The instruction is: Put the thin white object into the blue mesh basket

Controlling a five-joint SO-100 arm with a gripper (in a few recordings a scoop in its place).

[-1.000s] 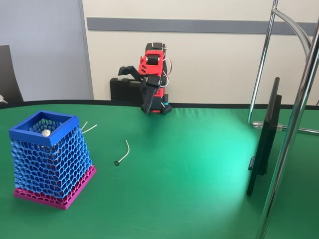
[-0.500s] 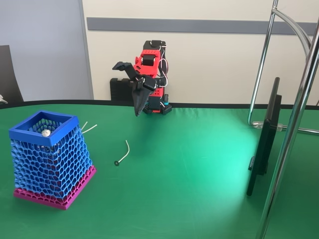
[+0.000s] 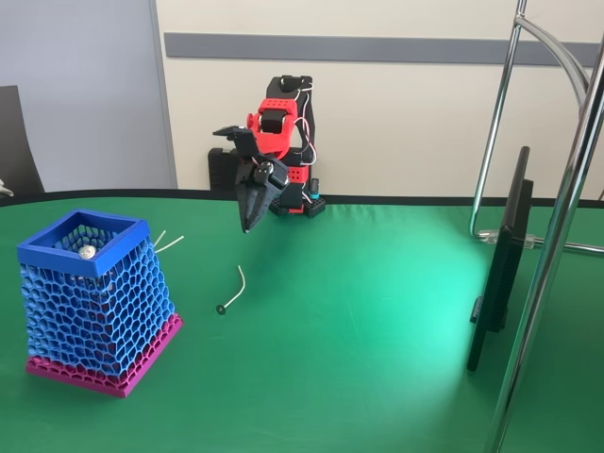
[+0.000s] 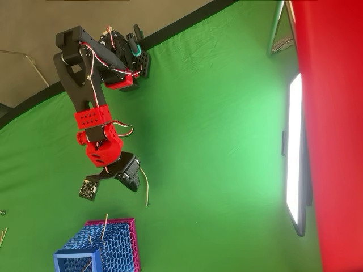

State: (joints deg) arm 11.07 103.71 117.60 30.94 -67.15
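Note:
The thin white object (image 3: 236, 286) lies on the green table, slightly curved, its dark disc tip towards the front; in the overhead view the thin white object (image 4: 147, 190) sits just right of the gripper body. My gripper (image 3: 247, 224) hangs in the air behind and above it, pointing down, fingers together with nothing between them. From above, my gripper (image 4: 130, 177) is under the red wrist. The blue mesh basket (image 3: 83, 247) stands at the left on a magenta base. The blue mesh basket (image 4: 76, 258) is at the bottom edge of the overhead view.
A small silvery ball (image 3: 87, 252) rests inside the basket. Plain white sticks (image 3: 167, 243) lie just behind it. A dark monitor (image 3: 500, 269) and chrome stand poles (image 3: 557, 236) occupy the right side. A red blurred shape (image 4: 334, 113) covers the overhead view's right edge.
The arm has shifted slightly to the left. The gripper has dropped lower and now points at the table. The white object and basket have not moved.

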